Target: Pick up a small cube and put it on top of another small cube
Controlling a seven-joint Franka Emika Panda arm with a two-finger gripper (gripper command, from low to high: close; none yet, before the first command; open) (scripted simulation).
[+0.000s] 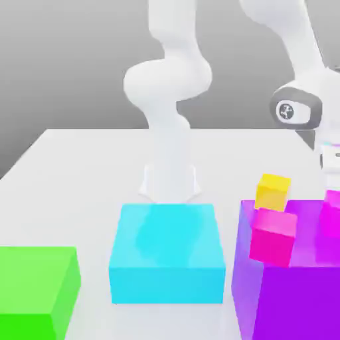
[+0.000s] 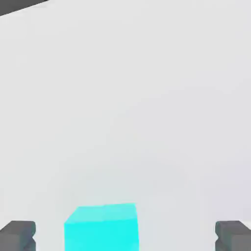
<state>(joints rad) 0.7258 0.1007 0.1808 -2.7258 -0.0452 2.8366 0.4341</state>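
Observation:
A small cyan cube [image 2: 101, 229] lies on the white table in the hand view, below my gripper [image 2: 125, 237]. The gripper is open: its dark fingertips [image 2: 17, 236] stand wide apart on either side of the cube, touching nothing. In the exterior view my gripper [image 1: 330, 171] hangs at the far right edge, behind a large purple block [image 1: 292, 292]. A small yellow cube [image 1: 273, 191] sits on top of that block. A small magenta cube [image 1: 273, 237] shows at its near top corner, and a second magenta shape [image 1: 332, 211] sits below the hand.
A large cyan block [image 1: 166, 252] stands in front of the arm's white base [image 1: 169, 179]. A large green block [image 1: 36, 289] fills the exterior view's lower left corner. The white table [image 1: 80, 172] stretches back to a grey wall.

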